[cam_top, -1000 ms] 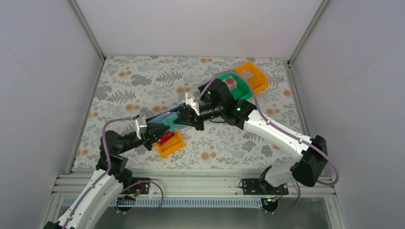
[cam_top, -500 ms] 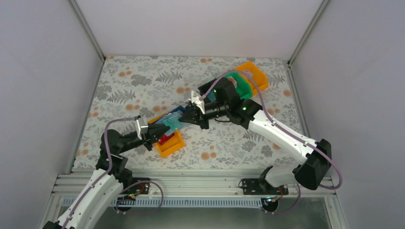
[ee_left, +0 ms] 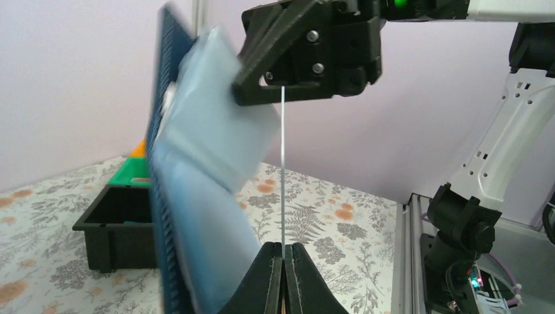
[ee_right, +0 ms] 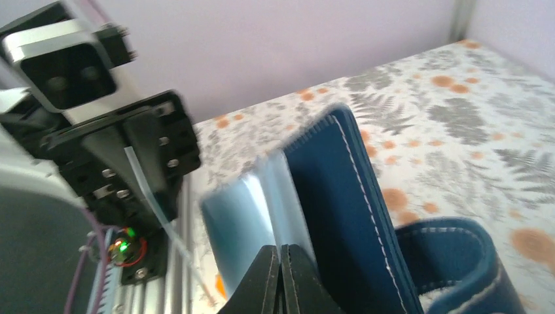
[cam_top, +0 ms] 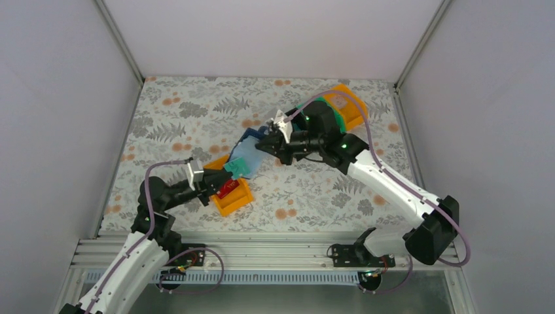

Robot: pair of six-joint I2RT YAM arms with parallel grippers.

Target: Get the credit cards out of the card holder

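Observation:
My right gripper (cam_top: 263, 145) is shut on a pale blue clear sleeve of the navy card holder (cam_top: 246, 152) and holds it open in the air. The right wrist view shows the navy cover (ee_right: 340, 209) and the jaws (ee_right: 280, 250) pinching the sleeve (ee_right: 242, 222). My left gripper (cam_top: 222, 178) is shut on a light teal credit card (cam_top: 237, 169). In the left wrist view the card (ee_left: 283, 163) stands edge-on from the shut jaws (ee_left: 283, 247), just right of the holder's sleeves (ee_left: 203, 176). A red card (cam_top: 228, 190) lies in the near orange bin (cam_top: 237, 204).
A green bin (cam_top: 339, 119) and a second orange bin (cam_top: 352, 104) sit at the back right, partly behind the right arm. A black bin (ee_left: 105, 226) and the green bin (ee_left: 134, 175) show in the left wrist view. The table carries a floral cloth.
My right gripper has pulled the card holder up and toward the back right. The teal card stayed in my left gripper and now shows more outside the sleeves.

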